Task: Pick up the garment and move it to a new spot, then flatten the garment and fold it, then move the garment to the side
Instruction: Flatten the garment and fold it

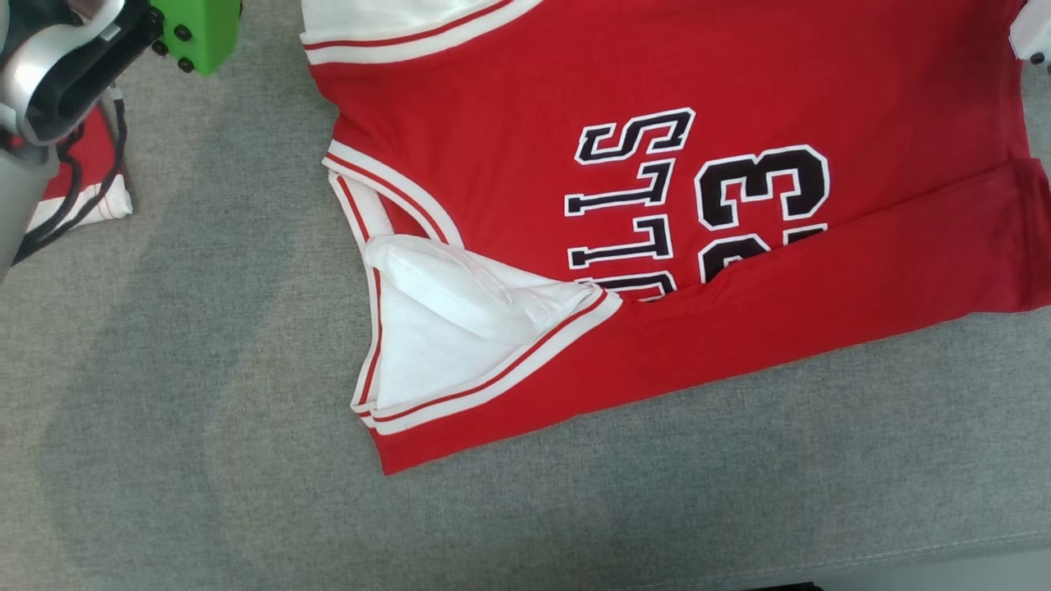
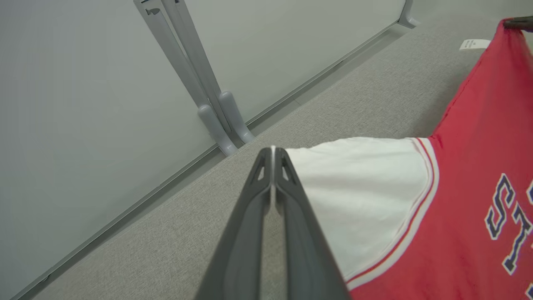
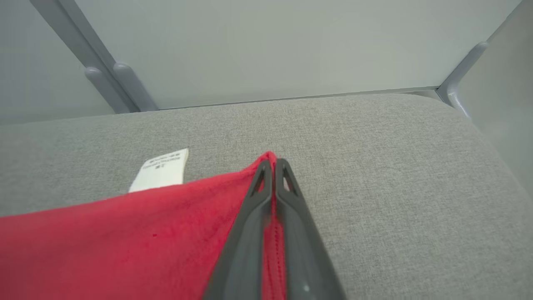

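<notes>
Head view: garment (image 1: 821, 287), a red jersey, is spread on the grey surface (image 1: 205, 369) with its near edge folded over. Left claw (image 2: 272, 151) is closed on its white corner, right claw (image 3: 272, 160) on its red hem corner. Risk: either thin pinch may be lost under tension, and the fold dragged askew.

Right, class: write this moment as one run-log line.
left fingers: shut on jersey, white sleeve | right fingers: shut on its red corner | near edge folded over lettering

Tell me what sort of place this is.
Probably a robot test bay rather than a home: a broad grey fabric-covered table, plain pale partition panels on grey metal posts along its edge, and a red-and-white basketball jersey laid out for folding.
</notes>
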